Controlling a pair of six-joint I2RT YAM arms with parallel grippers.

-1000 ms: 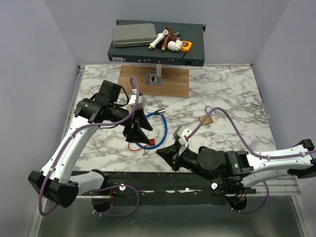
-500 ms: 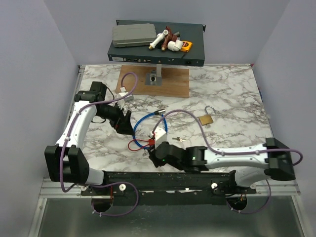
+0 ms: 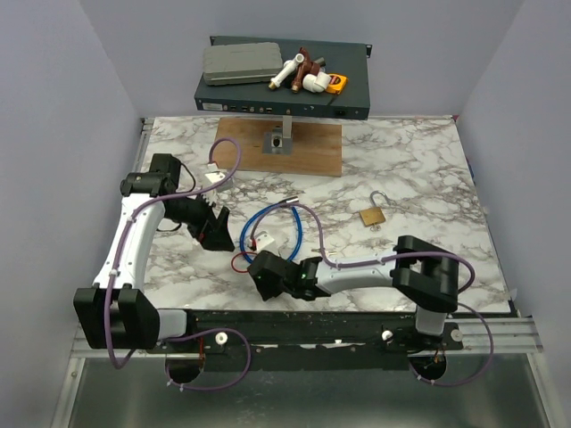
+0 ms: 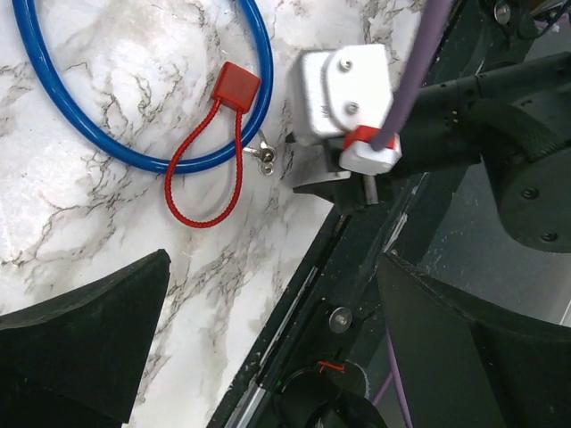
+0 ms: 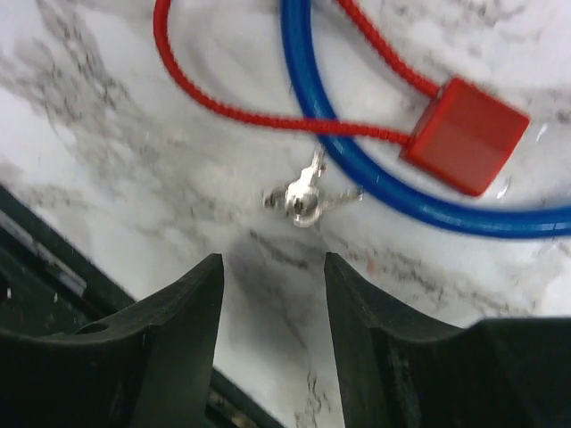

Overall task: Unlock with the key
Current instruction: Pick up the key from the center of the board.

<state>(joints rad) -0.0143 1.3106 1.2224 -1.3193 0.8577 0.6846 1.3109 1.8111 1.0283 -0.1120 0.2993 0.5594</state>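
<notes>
- The right gripper (image 5: 272,269) hovers low over the marble table (image 3: 419,169), its jaws partly spread with nothing between them.
- The key (image 5: 303,198) lies flat just ahead of that gap, almost centred on it and close to the table's near edge.
- Its long axis seems to run away from the jaws, leaning slightly right, but the close view is too blurred to be sure.
- The key is a tiny bright silver thing, far smaller than either finger. It sits beside the red strap (image 5: 232,111) with its square tag (image 5: 464,134), at the outer edge of the blue cable (image 5: 303,80).
- The left gripper (image 4: 272,267) hangs with jaws spread wide and empty, off to the left of the key. The right arm is clearly the nearer.
- The padlock (image 3: 373,215) rests well apart, further back and to the right.
- The pickup looks likely to call for a short straight advance, then a careful pinch on a thing lying flush with the marble.
</notes>
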